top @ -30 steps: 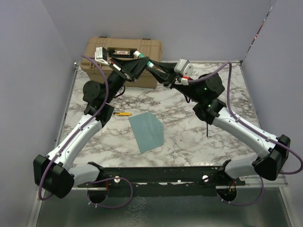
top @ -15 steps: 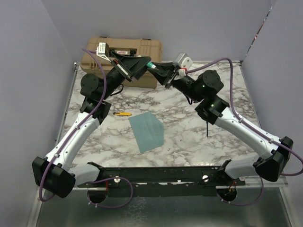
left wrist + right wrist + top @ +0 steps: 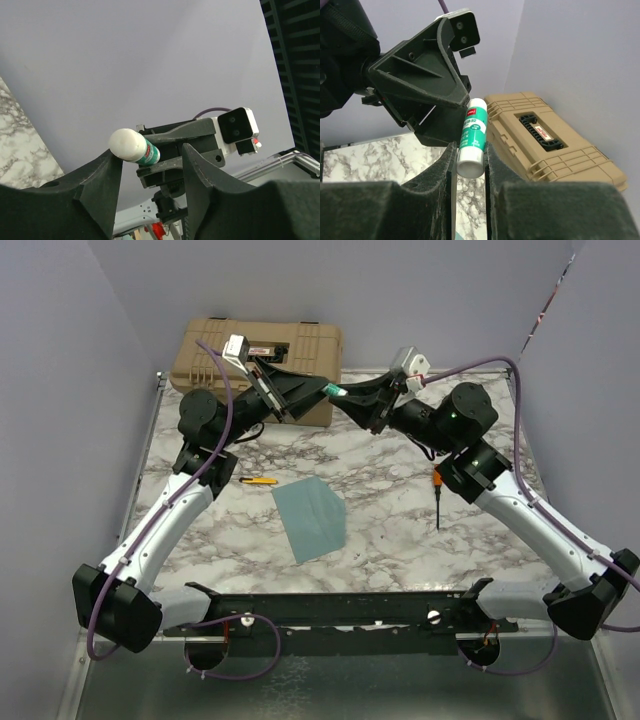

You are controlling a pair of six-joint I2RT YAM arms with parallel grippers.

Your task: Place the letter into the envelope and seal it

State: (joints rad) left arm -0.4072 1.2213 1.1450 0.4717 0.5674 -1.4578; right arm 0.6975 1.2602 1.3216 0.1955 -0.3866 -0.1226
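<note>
The left gripper has spread its jaws off the glue stick. It and the right gripper shifted toward 3 o'clock.

Teal envelope lying on the marble table

The envelope is seen flat on the table, in the near half and a little left of the middle. It is a plain blue-green paper piece, turned at an angle to the table edges, so that one corner points to the near edge. Its outline shows five corners. Whether the flap is folded shut cannot be told.
</note>
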